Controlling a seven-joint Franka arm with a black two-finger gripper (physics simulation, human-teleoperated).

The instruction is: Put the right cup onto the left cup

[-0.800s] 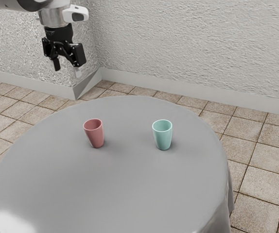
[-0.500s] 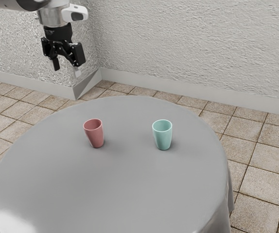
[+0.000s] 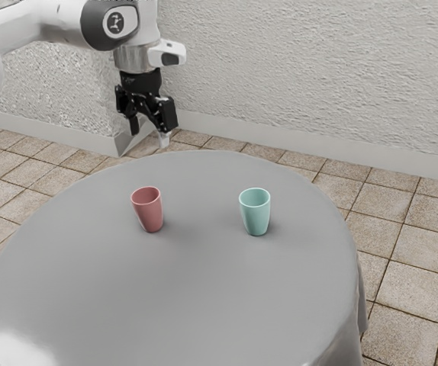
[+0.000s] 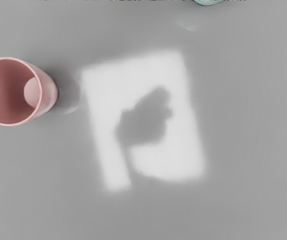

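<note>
Gripper (image 3: 149,133) hangs over the table (image 3: 181,305), spread wide and holding nothing — pink cup (image 3: 150,214) upright toward the exterior view's left, teal cup (image 3: 256,218) upright, well apart toward the exterior view's right.

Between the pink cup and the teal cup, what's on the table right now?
Nothing stands between the pink cup and the teal cup; the exterior view shows bare grey tabletop there.

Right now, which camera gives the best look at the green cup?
The exterior view: the green cup shows whole there, rim to base, on the table. The wrist view catches a sliver of it at the edge.
</note>
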